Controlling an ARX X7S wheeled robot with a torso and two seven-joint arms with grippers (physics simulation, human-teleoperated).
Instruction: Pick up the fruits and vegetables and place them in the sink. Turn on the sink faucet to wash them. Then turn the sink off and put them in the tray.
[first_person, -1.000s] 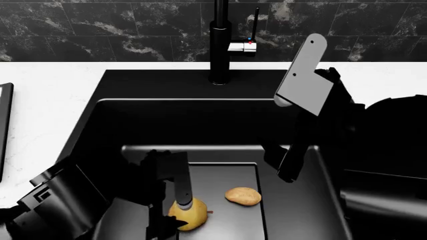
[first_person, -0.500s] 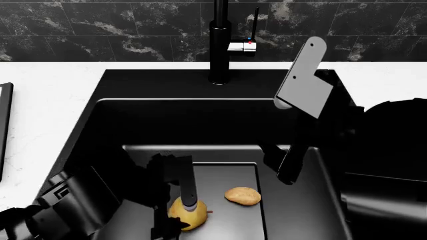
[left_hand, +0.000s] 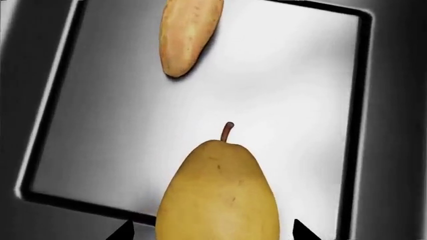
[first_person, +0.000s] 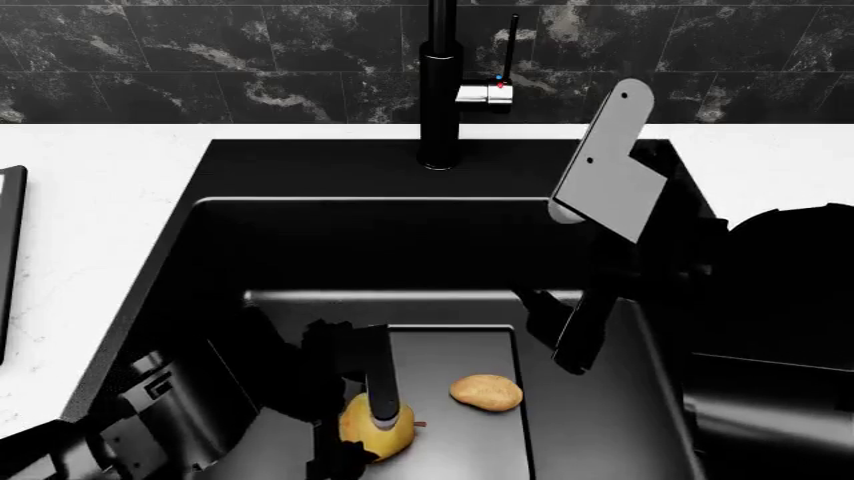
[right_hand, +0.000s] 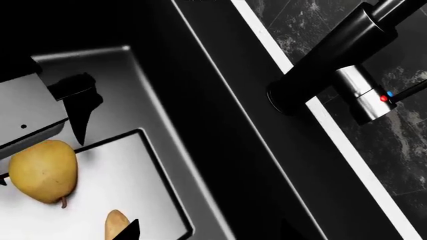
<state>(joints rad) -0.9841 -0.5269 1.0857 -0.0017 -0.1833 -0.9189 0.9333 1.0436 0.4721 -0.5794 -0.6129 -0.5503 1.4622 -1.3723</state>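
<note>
Fruit between open fingers on the sink floor, tap untouched

Sink (first_person: 200, 250) holds both pieces of produce at this moment: a yellow pear (first_person: 374, 428) and a tan potato (first_person: 486, 392), both lying on the flat grey drain plate (first_person: 461, 350) in the basin's floor, near each other but apart. The left claw (first_person: 354, 420) reaches down into the basin with one finger on either side of the pear. In the left wrist view the pear (left_hand: 217, 195) sits in the space between the two dark fingertips, its stem pointing toward the potato (left_hand: 187, 35); the fingers look open around the fruit, which appears to rest on the plate, not lifted. That pose suggests either the fruit being set down for washing or taken up for the tray; the pictures alone do not settle which.

The right claw (first_person: 567, 340) hangs inside the basin's right side, clear of both items. Both of its fingertips show in its own camera, standing wide apart; it holds nothing visible. From there it faces the tap (right_hand: 320, 75) and its small silver lever (right_hand: 365, 97), marked red and blue, probably placed to work that lever. No water is seen running.

A dark edge at the counter's far left (first_person: 11, 260) may be the tray; too little shows to be sure.
</note>
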